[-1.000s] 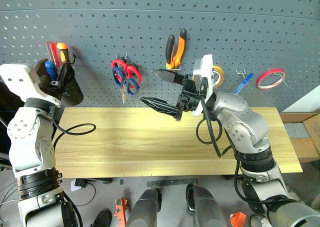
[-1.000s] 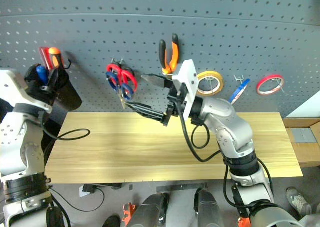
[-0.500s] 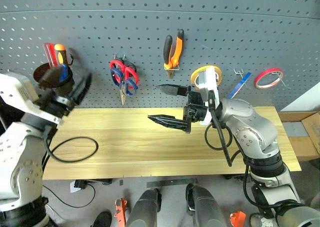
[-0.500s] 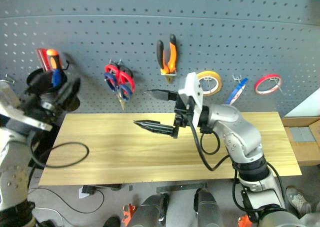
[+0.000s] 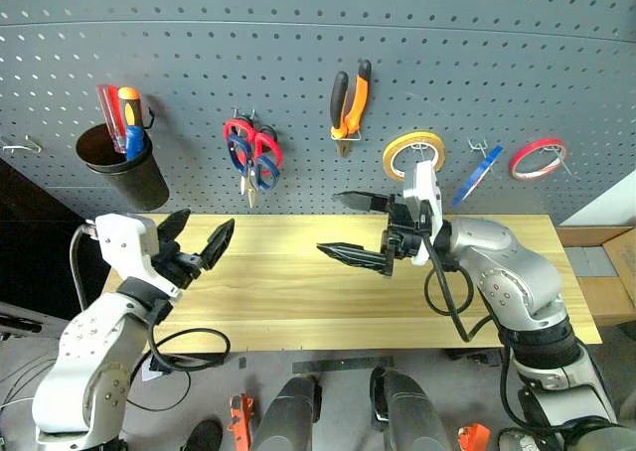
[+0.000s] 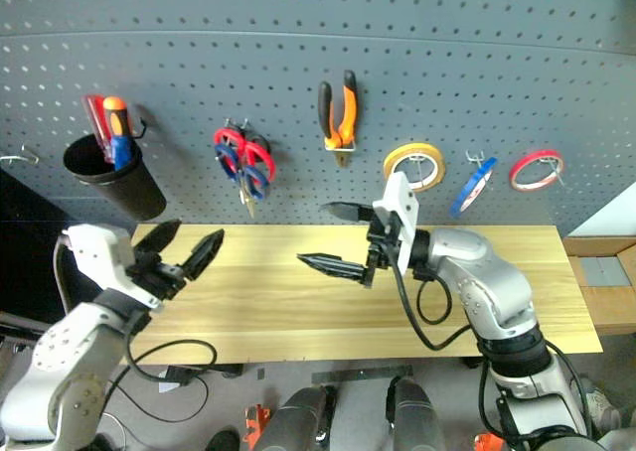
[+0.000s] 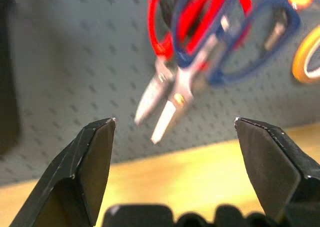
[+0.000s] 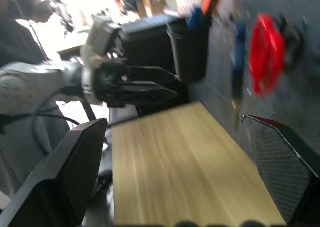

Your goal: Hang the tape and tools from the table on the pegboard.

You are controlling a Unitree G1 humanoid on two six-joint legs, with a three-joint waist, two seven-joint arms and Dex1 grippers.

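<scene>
Both tools, left [image 5: 199,244] and right [image 5: 360,227], stood spread and empty over the bare surface [image 5: 298,297]; everything hung on the pegboard [image 5: 298,54]; lowering clear of the hanging scissors [image 5: 253,158] seemed wise.

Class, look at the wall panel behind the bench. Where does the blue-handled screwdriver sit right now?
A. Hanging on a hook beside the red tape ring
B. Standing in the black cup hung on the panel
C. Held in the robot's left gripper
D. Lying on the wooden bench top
B: the blue-handled screwdriver stands in the black cup on the pegboard, beside the red and orange ones; the table top is bare.
</scene>
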